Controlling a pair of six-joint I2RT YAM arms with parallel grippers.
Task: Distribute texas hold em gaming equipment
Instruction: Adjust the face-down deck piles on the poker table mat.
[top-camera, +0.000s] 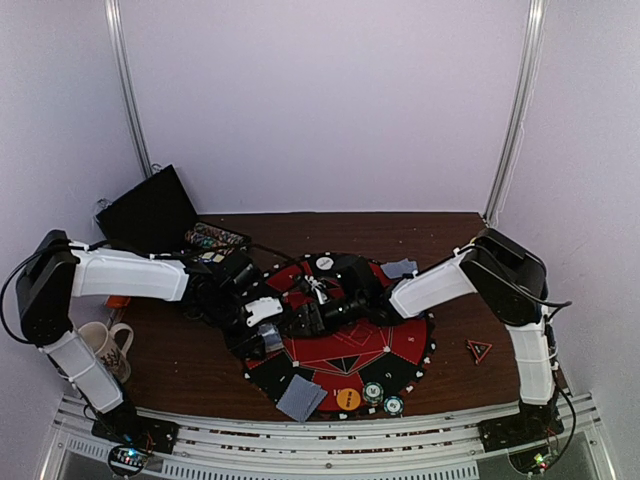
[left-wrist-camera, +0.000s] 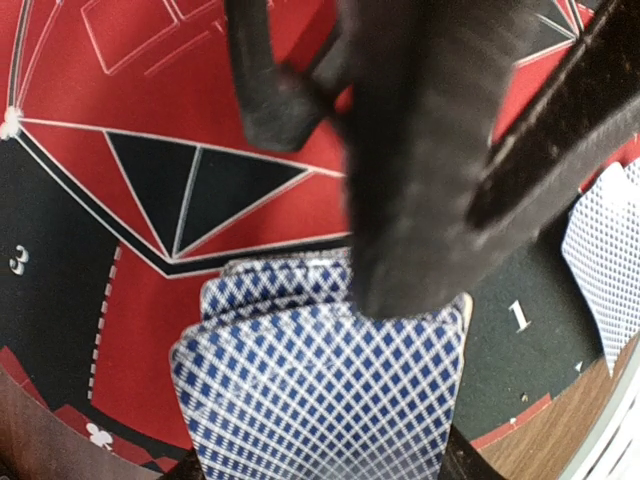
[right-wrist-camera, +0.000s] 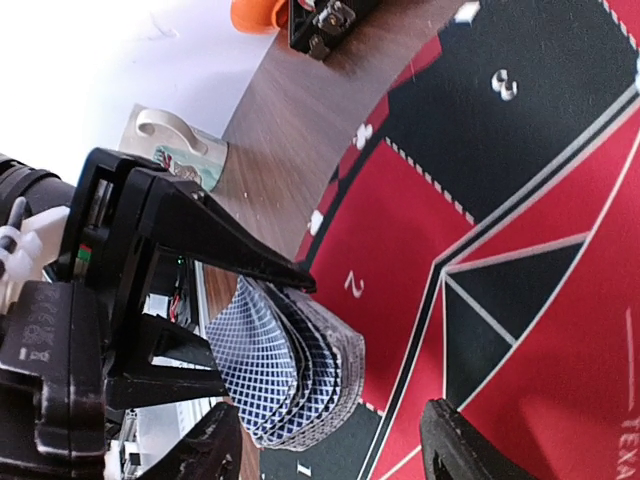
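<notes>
Over the poker mat (top-camera: 400, 340), left fingers (right-wrist-camera: 220, 250) pinch the fanned deck (right-wrist-camera: 290, 370); close your spread right fingers (right-wrist-camera: 460, 450) on one card.

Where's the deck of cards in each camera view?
Top view: deck of cards over the left side of the mat.
Left wrist: bottom centre, backs up.
Right wrist: lower left, fanned.
Shared landmark: the red and black mat.

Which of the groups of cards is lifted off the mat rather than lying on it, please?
The fanned deck, clamped in the left gripper's jaws; the near-edge card and the far-right card lie flat.
</notes>
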